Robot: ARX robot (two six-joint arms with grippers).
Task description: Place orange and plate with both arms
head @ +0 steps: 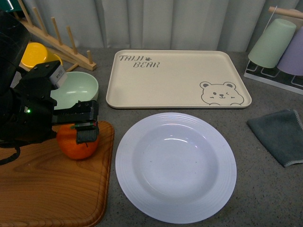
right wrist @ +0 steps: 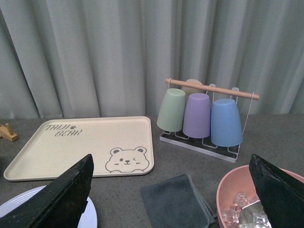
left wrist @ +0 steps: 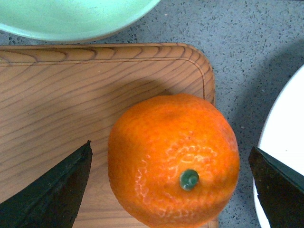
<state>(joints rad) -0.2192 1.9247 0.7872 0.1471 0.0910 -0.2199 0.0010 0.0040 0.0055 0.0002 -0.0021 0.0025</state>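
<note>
We see the orange point(head: 78, 147) sitting on the far right corner of the wooden board point(head: 47, 189), close to the pale green bowl point(head: 78, 90). Our left end effector point(left wrist: 171, 154) straddles it, fingers point(left wrist: 52, 190) spread to either side with a sliver of gap on each, so nothing is gripped. The plate point(head: 125, 184) lies on the table point(head: 265, 189) just beside the board, in front of the bear tray point(head: 175, 78). Our right end effector point(right wrist: 171, 161) hangs above the table, released and holding nothing.

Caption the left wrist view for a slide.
Open left hand straddles the orange on the wooden board, white plate just beside.
</note>
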